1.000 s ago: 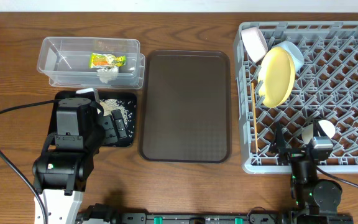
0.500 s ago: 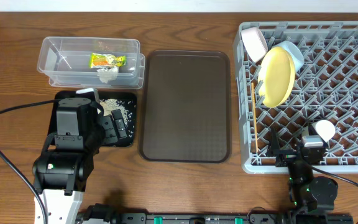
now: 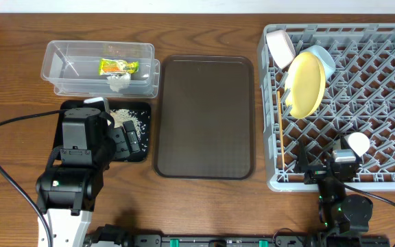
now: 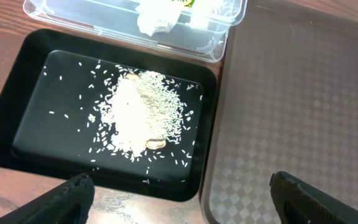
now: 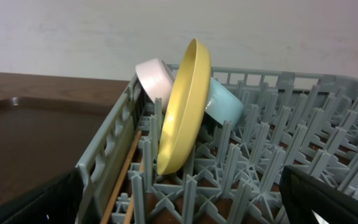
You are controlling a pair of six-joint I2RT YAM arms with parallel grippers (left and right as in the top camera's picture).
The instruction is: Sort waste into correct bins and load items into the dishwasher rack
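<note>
One brown serving tray (image 3: 204, 116) lies between black tray (image 4: 36, 127) and grey rack (image 3: 334, 29).

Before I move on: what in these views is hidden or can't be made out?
- Snack wrapper: print too small overhead; cut off by the top edge in the left wrist view.
- Black tray: left part hidden under the left arm overhead.
- Small white cup: partly covered by the right arm overhead, absent from the right wrist view.
- Blue bowl: partly behind the yellow plate in the right wrist view.
</note>
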